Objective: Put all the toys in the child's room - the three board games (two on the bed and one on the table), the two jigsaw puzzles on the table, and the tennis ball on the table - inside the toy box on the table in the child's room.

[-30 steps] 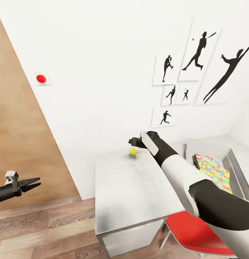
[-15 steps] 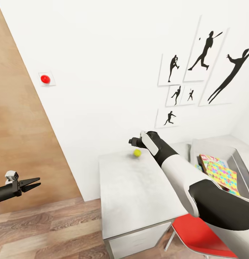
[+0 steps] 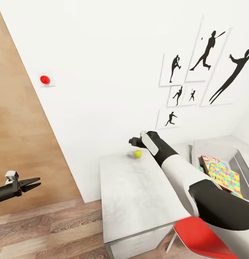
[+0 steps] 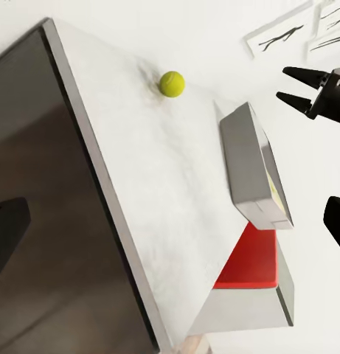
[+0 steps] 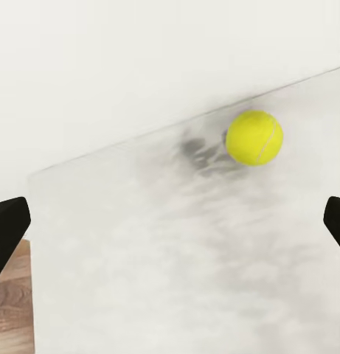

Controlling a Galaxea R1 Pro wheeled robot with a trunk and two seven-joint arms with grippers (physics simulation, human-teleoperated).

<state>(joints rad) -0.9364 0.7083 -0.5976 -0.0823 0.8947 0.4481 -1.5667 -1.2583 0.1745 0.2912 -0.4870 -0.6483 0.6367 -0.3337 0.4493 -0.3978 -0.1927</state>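
Patience serves us here: the step in hand, as we judge it, is taking the tennis ball (image 3: 138, 154), and a round thing on a smooth top will roll at the first careless touch. We would bring the right gripper (image 3: 133, 141) down so that its fingers pass on either side of the ball, level with its middle, and close only when both stand equally near. Closing too high could squirt it toward the wall or off the table (image 3: 135, 194).

In the head view our right gripper hangs over the far end of the table, near the wall, with the ball just beside and below it, resting on the tabletop and apart from the fingers. In the right wrist view the ball (image 5: 254, 137) lies ahead, off to one side of the line between the two dark fingertips at the picture's edges; those tips stand wide apart with nothing between them, so we read the pincer as spread wide and empty.

The toy box (image 3: 196, 151) sits on the same table, farther along, and we see a jigsaw puzzle (image 3: 225, 177) and a printed game box lying in it. The ball looks to be the last piece outstanding on this end.

Our left gripper (image 3: 35, 182) hangs out over the floor, well apart from the table, its jaws spread wide and holding nothing
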